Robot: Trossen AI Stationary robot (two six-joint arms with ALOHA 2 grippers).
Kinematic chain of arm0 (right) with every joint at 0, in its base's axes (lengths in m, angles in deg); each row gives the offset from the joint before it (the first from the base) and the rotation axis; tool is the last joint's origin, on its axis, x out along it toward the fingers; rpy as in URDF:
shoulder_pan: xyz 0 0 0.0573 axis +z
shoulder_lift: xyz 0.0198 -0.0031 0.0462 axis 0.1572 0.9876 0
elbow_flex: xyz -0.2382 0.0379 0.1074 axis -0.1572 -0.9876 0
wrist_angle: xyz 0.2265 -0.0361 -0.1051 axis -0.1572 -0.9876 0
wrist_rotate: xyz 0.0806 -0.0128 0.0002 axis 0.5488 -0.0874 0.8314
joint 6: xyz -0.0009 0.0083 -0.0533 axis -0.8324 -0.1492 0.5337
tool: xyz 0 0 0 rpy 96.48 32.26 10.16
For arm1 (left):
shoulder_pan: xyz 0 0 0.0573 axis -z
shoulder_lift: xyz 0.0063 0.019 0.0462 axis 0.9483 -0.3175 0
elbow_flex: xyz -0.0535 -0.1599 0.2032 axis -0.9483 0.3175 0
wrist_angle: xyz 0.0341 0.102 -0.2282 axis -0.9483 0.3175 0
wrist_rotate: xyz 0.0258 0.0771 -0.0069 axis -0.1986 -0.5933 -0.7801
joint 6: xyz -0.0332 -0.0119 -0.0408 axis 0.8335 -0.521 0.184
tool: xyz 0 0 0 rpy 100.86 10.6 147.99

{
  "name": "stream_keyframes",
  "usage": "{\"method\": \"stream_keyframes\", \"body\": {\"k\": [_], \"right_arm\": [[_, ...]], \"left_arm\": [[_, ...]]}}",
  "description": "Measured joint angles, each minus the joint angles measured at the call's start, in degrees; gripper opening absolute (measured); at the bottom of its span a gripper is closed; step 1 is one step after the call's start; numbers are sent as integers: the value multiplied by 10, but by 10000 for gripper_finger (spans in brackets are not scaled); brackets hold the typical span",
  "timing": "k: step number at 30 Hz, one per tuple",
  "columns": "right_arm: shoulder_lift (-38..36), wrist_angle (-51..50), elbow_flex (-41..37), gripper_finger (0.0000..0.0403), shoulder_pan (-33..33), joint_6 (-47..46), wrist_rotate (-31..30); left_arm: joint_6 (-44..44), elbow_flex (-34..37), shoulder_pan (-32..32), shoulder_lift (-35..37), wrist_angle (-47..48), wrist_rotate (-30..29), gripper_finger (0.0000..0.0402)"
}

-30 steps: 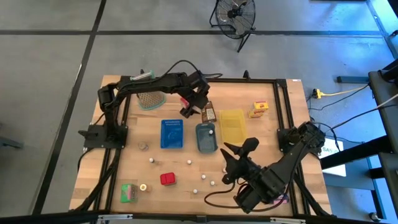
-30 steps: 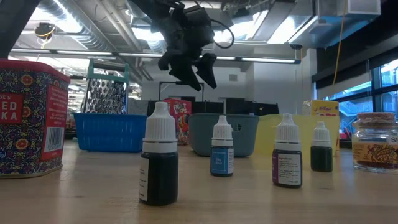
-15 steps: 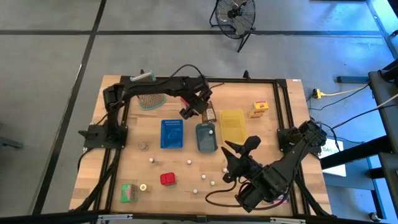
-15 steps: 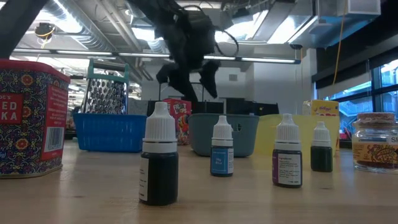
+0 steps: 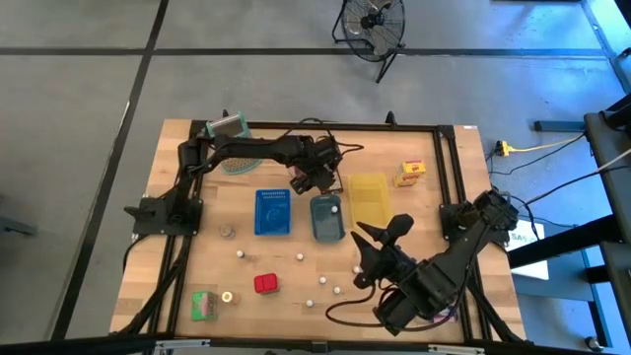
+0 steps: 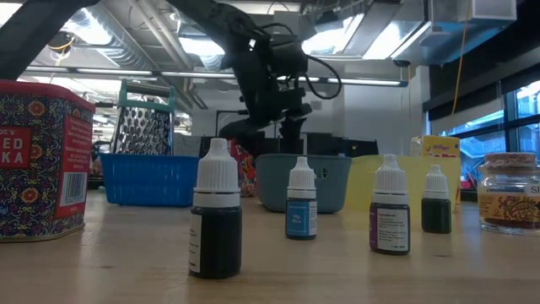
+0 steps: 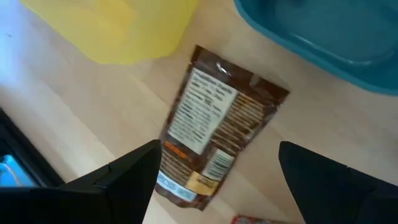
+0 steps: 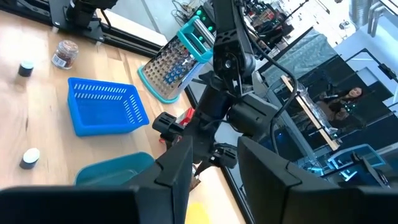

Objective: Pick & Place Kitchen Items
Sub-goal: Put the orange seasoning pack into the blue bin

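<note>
The left gripper (image 5: 317, 178) is hanging over the far middle of the counter (image 5: 187, 266), its fingers (image 7: 130, 177) spread wide and holding nothing, straddling the brown packet (image 7: 214, 130) that is lying flat on the wood. That packet is sitting between the yellow tray (image 5: 370, 197) and the grey-blue tray (image 5: 326, 217), just beyond the latter's far end. The right gripper (image 5: 380, 240) is waiting near the counter's front right with its fingers (image 8: 180, 168) parted and gripping nothing. A red tin (image 6: 38, 160) is standing at the front.
</note>
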State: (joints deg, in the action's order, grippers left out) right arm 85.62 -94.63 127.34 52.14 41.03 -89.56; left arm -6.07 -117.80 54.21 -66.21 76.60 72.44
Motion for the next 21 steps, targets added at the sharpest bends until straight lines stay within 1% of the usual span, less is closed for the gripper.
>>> {"method": "stream_keyframes", "body": {"k": [12, 14, 21], "right_arm": [[0, 0, 0, 131, -16, 6, 15], [0, 0, 0, 131, -19, 6, 17], [0, 0, 0, 131, -21, 6, 24]], "left_arm": [[-28, 0, -14, -20, -11, 0, 321], [-31, 0, -15, -28, -29, 0, 321], [-35, 0, -15, -39, -20, -3, 321]]}}
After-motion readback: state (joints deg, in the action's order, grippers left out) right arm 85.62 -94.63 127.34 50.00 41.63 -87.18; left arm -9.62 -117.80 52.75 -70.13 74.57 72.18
